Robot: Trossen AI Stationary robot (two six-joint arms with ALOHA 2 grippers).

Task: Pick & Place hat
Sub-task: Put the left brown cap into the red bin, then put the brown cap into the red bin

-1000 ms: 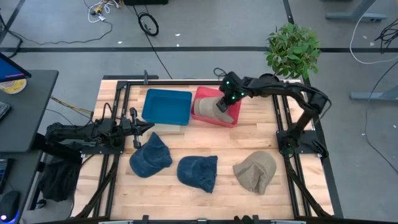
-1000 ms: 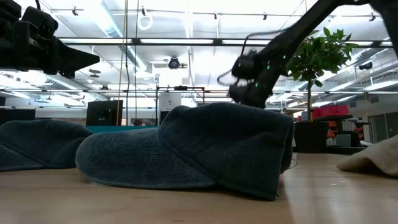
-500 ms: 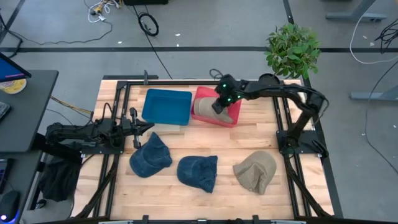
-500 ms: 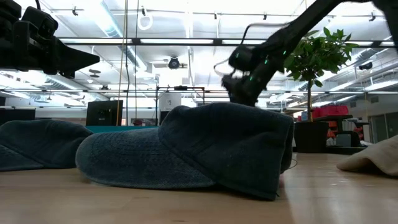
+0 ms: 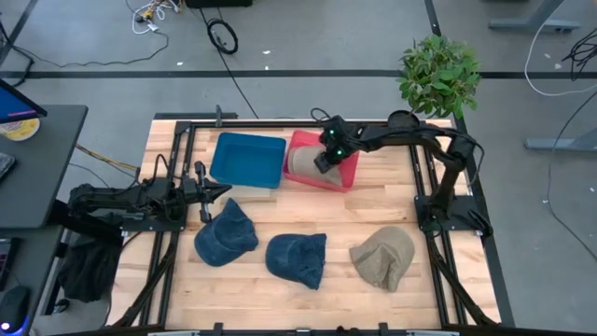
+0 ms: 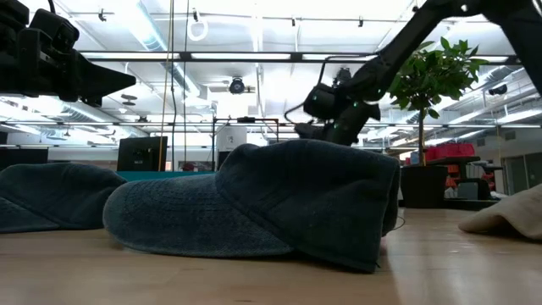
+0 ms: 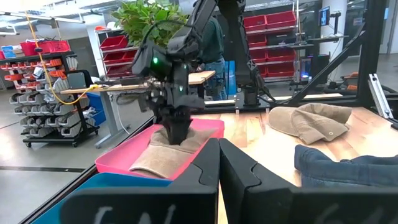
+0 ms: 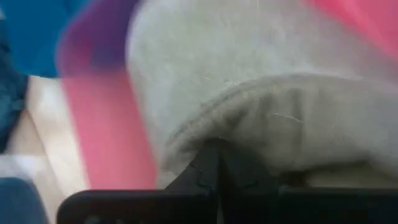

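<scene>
1. The table (image 5: 392, 210) is pale wood with visible plank grain.
2. The blue hats (image 5: 225, 233) are rough, matt denim-like cloth.
3. The tan hats (image 5: 383, 257) are soft matt cloth.
4. The pink bin (image 5: 347, 175) and blue bin (image 5: 247, 159) look like smooth plastic.
5. The frame (image 5: 431, 163) is dark matt metal.

arms: dark, jointed | right hand (image 5: 324, 157): green lights | fingers: black

Hat (image 5: 303, 162) in bin (image 5: 347, 173) beside tray (image 5: 247, 160)

The wooden table (image 5: 373, 210) carries 2 bins (image 5: 248, 160) and seemingly 4 hats (image 5: 297, 258).
</scene>
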